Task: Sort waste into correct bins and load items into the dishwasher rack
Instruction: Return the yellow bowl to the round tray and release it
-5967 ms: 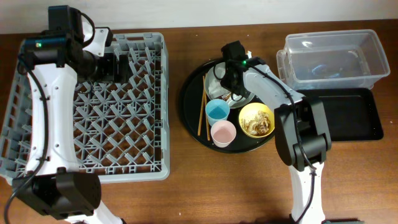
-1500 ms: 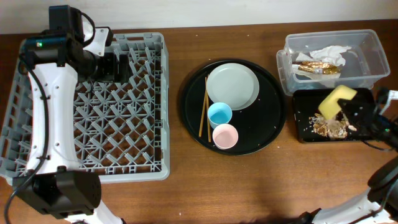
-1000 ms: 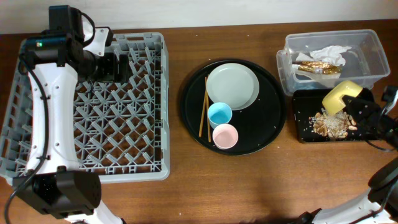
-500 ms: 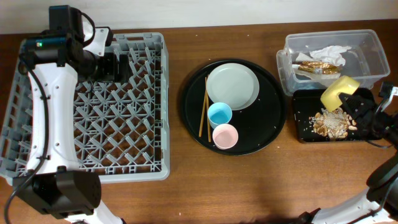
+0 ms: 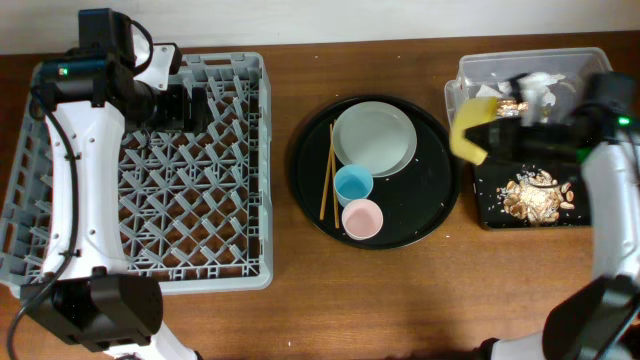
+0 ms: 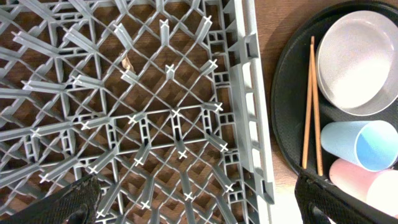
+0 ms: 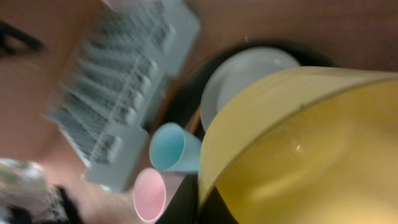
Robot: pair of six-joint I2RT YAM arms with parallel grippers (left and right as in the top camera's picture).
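Note:
My right gripper is shut on the yellow bowl, holding it tilted and empty above the gap between the round tray and the bins; the bowl fills the right wrist view. The white plate, blue cup, pink cup and chopsticks lie on the round black tray. Food scraps lie in the shallow black tray. Napkins and a gold wrapper lie in the clear tub. My left gripper is open above the grey rack.
The rack's right wall runs beside the round tray's left rim. A small brown scrap lies under the rack's grid. Bare wooden table lies along the front.
My right gripper has swung the yellow bowl from over the shallow black tray left and back toward the round tray. The scraps now lie in the black tray. The left arm has not moved.

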